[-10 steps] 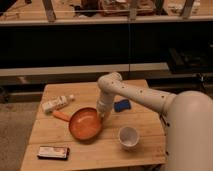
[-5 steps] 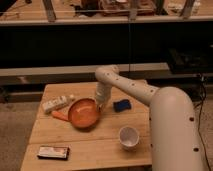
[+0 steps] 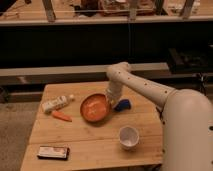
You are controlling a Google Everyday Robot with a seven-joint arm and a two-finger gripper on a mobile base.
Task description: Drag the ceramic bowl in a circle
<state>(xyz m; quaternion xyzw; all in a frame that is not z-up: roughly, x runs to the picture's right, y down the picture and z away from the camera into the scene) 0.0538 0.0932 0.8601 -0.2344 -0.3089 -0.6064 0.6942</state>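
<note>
The ceramic bowl (image 3: 94, 108) is wide, shallow and glossy orange-brown. It sits near the middle of the wooden table (image 3: 90, 140), slightly toward the back. My gripper (image 3: 111, 102) points down at the bowl's right rim and touches or overlaps that rim. The white arm (image 3: 145, 90) comes in from the lower right, bends at an elbow above the table's far edge and drops to the bowl.
A blue object (image 3: 123, 104) lies just right of the gripper. A small white cup (image 3: 129, 136) stands at the front right. A white bottle (image 3: 57, 103) and an orange carrot (image 3: 61, 116) lie left of the bowl. A dark packet (image 3: 52, 152) lies at the front left.
The bowl has moved with the gripper toward the table's back and then a little to the right. The arm's elbow has swung right. The other objects have not moved.
</note>
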